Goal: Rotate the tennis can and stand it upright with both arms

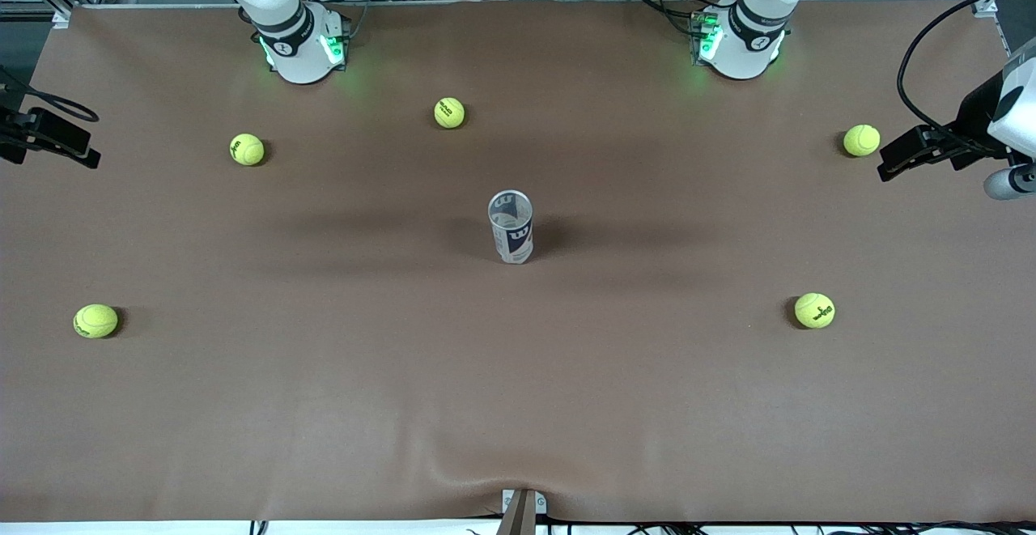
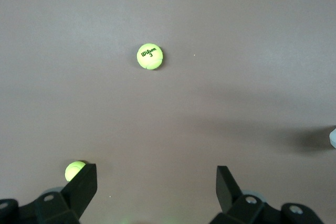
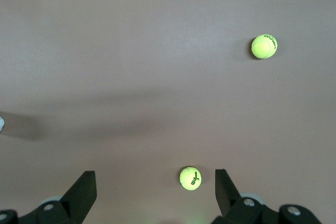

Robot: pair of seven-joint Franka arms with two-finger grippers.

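Nearest, two tennis balls flank the tennis can, already upright mid-table; light, slick, crushable, probably best gripped mid-label. Left gripper and right gripper hang wide open, empty, over the table ends.

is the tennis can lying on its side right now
No, in the front view the tennis can stands upright mid-table, its round open top facing up and no gripper touching it.
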